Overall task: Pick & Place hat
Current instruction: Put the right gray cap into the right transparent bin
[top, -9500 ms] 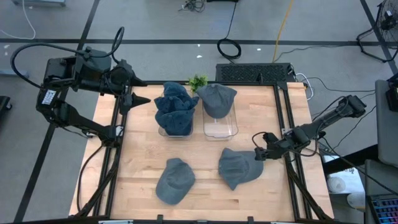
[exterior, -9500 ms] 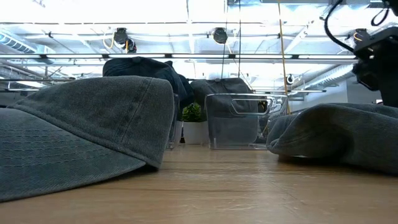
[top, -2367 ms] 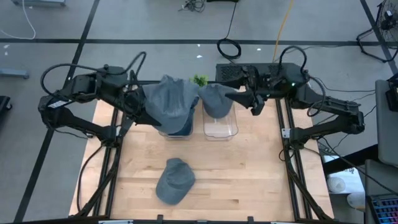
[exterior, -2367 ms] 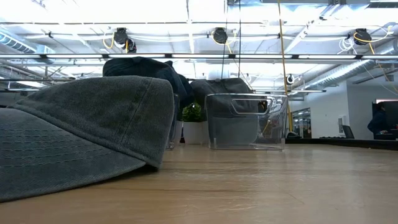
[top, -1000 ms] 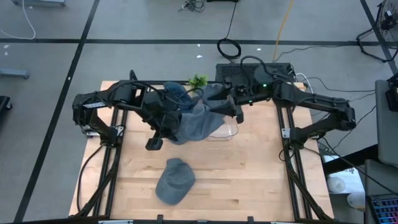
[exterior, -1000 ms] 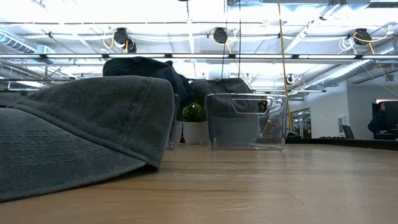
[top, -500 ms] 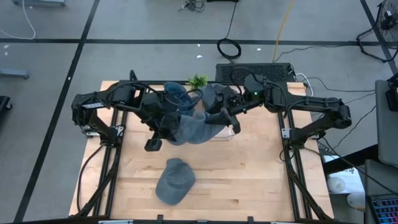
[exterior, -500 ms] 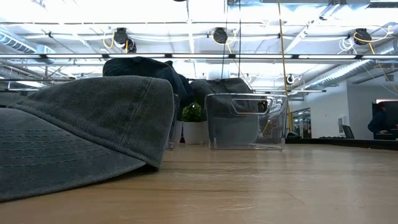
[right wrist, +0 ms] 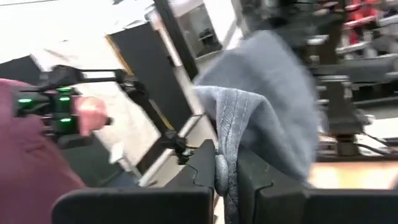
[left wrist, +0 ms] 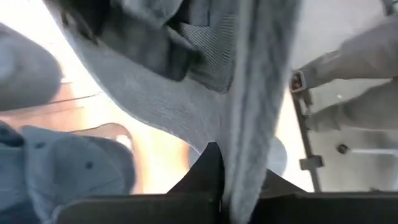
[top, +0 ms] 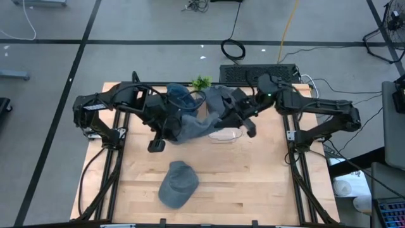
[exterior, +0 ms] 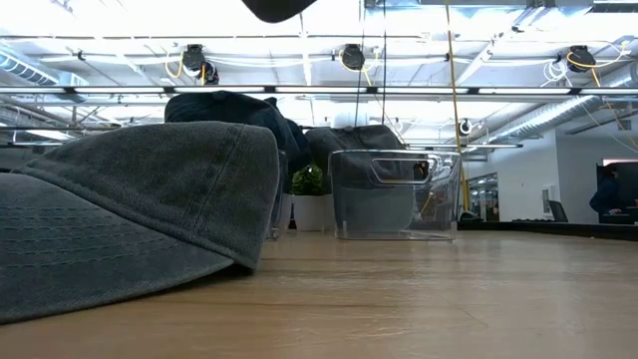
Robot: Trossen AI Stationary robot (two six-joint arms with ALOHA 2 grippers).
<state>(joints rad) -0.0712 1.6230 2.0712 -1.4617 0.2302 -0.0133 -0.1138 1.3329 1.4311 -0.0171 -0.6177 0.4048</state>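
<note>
Hanging between both arms in the high view, the grey hat (top: pixel 193 126) sagged above the far bins (top: pixel 223 134). Left gripper (left wrist: pixel 239 180) clamped its fabric up close; right gripper (right wrist: pixel 224 168) pinched another fold.

Both arms are black and jointed, with looping black cables; the left arm (top: pixel 104 101) carries a white label, the right arm (top: pixel 316 111) a small green light.
</note>
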